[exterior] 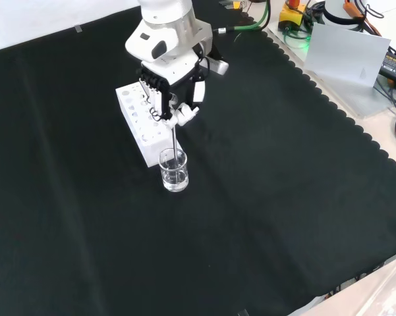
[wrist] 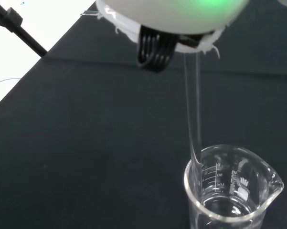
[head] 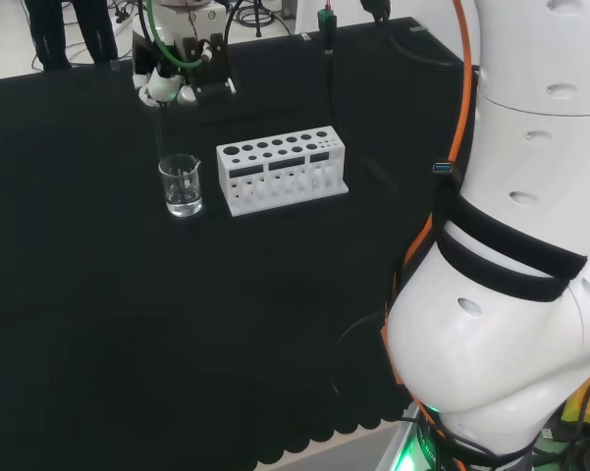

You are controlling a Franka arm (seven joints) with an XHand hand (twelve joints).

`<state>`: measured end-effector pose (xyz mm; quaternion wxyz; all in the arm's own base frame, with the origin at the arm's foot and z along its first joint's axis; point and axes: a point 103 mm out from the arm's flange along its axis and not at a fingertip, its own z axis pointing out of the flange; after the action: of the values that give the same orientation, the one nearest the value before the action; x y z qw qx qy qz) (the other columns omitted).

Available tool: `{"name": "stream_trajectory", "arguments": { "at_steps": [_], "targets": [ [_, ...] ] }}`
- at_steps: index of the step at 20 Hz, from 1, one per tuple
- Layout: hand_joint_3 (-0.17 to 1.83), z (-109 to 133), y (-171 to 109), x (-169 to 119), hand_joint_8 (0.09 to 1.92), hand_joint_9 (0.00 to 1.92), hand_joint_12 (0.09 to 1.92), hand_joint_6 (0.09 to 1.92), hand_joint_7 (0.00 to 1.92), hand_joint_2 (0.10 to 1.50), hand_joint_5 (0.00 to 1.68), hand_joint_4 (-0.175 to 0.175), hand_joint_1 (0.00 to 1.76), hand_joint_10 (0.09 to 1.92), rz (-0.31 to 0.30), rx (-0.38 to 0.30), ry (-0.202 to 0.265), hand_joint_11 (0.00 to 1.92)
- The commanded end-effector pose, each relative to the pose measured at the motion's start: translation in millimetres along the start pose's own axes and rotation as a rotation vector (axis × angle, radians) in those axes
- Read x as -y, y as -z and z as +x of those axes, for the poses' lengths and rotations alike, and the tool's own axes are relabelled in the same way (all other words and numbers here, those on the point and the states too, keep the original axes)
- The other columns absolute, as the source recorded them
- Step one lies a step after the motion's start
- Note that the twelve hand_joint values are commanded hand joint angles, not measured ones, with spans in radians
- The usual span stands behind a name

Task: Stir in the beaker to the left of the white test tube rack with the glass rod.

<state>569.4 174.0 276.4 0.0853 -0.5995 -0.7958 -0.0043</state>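
Open cloth: the black cloth (exterior: 263,217) lies bare in front of and to the right of the beaker (exterior: 174,170) in the front view.
Obstacle: the white test tube rack (head: 282,171) stands just beside the beaker, on its right in the head view.
Above the beaker: the hand (exterior: 165,92) and the glass rod (wrist: 195,119) take up this room; the rod reaches down into the beaker.
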Motion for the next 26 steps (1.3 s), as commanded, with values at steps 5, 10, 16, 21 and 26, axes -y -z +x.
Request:
{"name": "stream_trajectory", "arguments": {
  "at_steps": [5, 10, 16, 21, 26],
  "targets": [
    [0.74, -56.3, 3.0, -8.3, 0.71, 1.75, 0.43, 0.48, 1.40, 0.60, 1.27, -0.175, 1.33, 0.53, 0.008, 0.005, -0.055, 1.71],
    [0.72, -70.6, 6.2, 8.0, 0.71, 1.75, 0.43, 0.48, 1.40, 0.61, 1.26, -0.175, 1.33, 0.53, 0.010, 0.002, -0.081, 1.71],
    [0.72, -48.8, 11.2, 26.6, 0.71, 1.75, 0.43, 0.48, 1.40, 0.61, 1.26, -0.175, 1.33, 0.53, 0.014, 0.012, -0.052, 1.71],
    [0.74, -26.8, 11.8, 36.3, 0.71, 1.75, 0.43, 0.48, 1.40, 0.60, 1.27, -0.175, 1.33, 0.53, 0.022, 0.025, -0.027, 1.71],
    [0.74, -17.0, 6.6, 40.0, 0.71, 1.75, 0.43, 0.48, 1.40, 0.60, 1.27, -0.175, 1.33, 0.52, 0.037, 0.025, -0.027, 1.71]
  ]
}}
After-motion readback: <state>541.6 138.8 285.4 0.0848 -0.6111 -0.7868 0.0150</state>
